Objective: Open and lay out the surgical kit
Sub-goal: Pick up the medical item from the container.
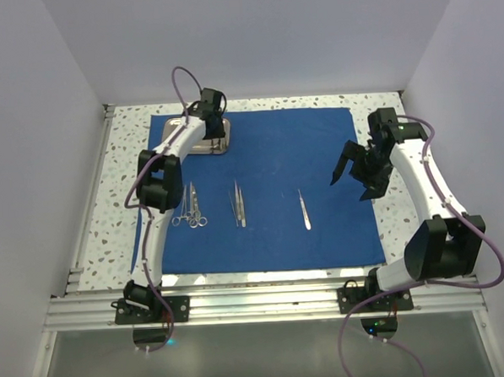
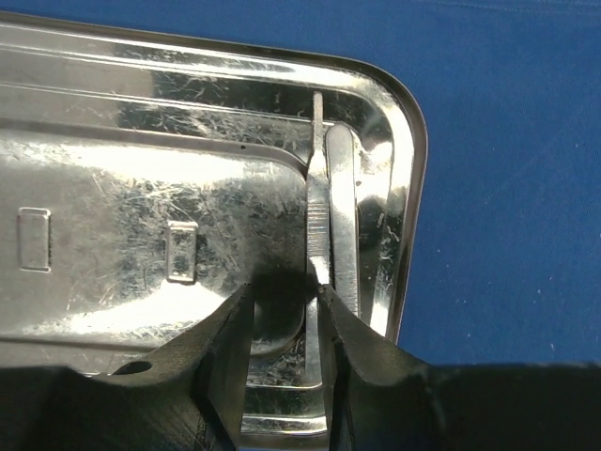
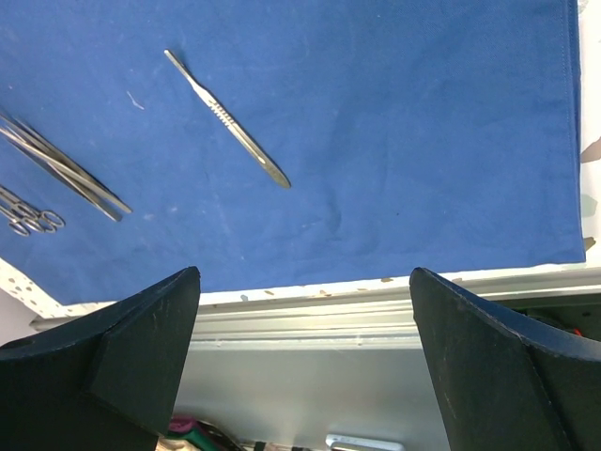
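Blue cloth [image 1: 269, 196] lies spread; left end effector [image 2: 285, 293], narrowly parted, sits over steel tray [image 2: 113, 188] beside two slim instruments [image 2: 343, 207]; right end effector [image 3: 302, 277] gapes wide.

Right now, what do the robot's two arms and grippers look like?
The left arm and right arm have white shells, black joint housings and black base plates. A purple cable loops along each. The left gripper and right gripper have matte black, wedge-shaped fingers.

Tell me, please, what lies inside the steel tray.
Two slim steel instruments lie side by side along a side wall of the tray, next to the open left gripper. The gripper covers part of the tray in the top view.
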